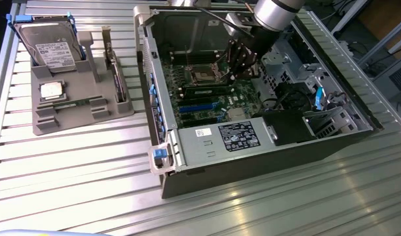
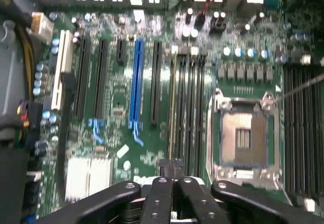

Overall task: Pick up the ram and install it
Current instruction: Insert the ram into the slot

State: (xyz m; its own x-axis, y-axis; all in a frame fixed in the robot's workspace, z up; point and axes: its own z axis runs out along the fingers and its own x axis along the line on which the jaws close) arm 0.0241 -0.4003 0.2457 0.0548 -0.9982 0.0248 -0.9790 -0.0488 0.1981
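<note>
My gripper reaches down into the open computer case, over the motherboard beside the empty processor socket. In the wrist view its black fingers are shut together, and the gripper sits right above the row of long memory slots. A thin stick seen edge-on, apparently a ram, stands in the slot under the fingertips. In the exterior view it is a dark green strip. Whether the fingers touch it I cannot tell. Another ram lies on the grey holder tray.
The tray at the exterior view's left also carries a silver hard drive, a square processor chip and an upright card. Case walls, the power supply and drive cages hem the arm in. A blue expansion slot lies near.
</note>
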